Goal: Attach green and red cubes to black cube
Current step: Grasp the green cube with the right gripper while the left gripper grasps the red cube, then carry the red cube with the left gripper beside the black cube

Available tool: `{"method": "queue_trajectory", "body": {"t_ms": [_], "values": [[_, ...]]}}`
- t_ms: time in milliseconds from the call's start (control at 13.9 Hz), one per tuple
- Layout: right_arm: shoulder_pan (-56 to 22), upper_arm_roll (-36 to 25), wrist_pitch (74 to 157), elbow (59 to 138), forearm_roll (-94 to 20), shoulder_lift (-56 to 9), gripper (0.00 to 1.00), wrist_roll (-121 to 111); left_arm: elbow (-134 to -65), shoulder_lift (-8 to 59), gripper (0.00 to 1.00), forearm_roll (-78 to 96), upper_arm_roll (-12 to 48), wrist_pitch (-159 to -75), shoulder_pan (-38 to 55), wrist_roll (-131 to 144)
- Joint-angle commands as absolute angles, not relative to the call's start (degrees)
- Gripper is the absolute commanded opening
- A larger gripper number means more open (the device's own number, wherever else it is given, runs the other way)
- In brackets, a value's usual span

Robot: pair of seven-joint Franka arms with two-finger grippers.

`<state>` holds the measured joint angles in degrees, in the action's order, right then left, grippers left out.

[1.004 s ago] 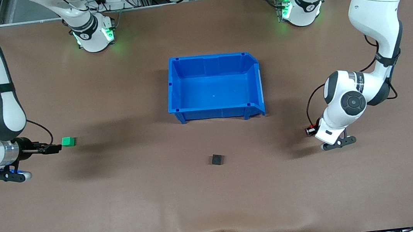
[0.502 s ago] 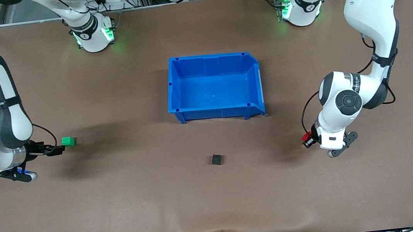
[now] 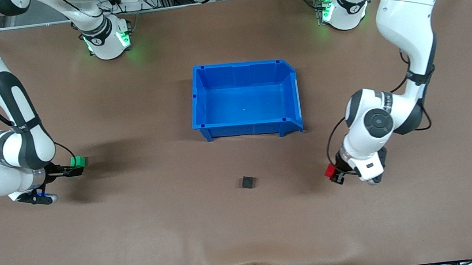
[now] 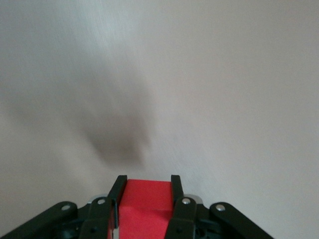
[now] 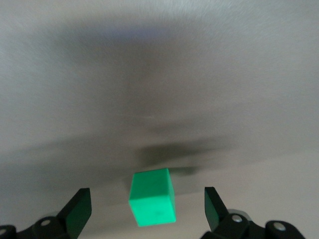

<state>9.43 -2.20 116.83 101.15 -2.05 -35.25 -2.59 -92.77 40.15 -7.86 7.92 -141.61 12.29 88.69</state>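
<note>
front cam shows whole brown table [image 3: 149, 231], big blue plastic bin [image 3: 248, 127] mid-table, tiny matte black cube [image 3: 248, 182] nearer camera than bin. wrist cams show only my fingers and cubes.

my left gripper [image 4: 146, 185]: fingers pinching small bright red cube [image 4: 144, 209], up over table toward left arm's end.

my right gripper [image 5: 147, 205]: fingers spread wide, small bright green cube [image 5: 152, 196] between them, touching neither, toward right arm's end.

plenty bare table around black cube.
</note>
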Motion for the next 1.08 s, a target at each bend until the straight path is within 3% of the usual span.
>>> {"method": "queue_trajectory", "body": {"t_ms": [0,143,287,430,789,1004], "values": [[10.11,-1.49,116.98,101.78,-1.41,-35.85,0.91,-4.92,-86.77,44.29,0.0,-7.21,7.12,-141.33,17.21,99.19],[10.11,-1.49,116.98,102.39,-1.06,-36.21,0.79,-5.18,-84.3,45.7,0.0,-7.12,7.12,-141.33,19.59,105.35],[10.55,-1.49,116.54,102.48,-0.18,-36.3,0.52,-5.27,-83.07,46.49,0.0,-7.03,7.12,-141.33,21.79,110.63],[10.55,-1.49,114.45,102.22,-0.26,-36.21,0.0,-4.23,-80.09,48.94,0.0,-7.12,6.6,-141.42,24.68,114.77],[10.63,-1.32,113.04,99.24,-1.14,-36.21,0.0,-0.01,-76.29,52.56,0.0,-7.03,4.48,-141.76,29.18,117.07],[9.93,-0.97,105.14,93.89,-1.93,-36.21,0.0,9.19,-74.89,54.05,0.0,-7.03,4.48,-141.94,29.71,117.6]]}}
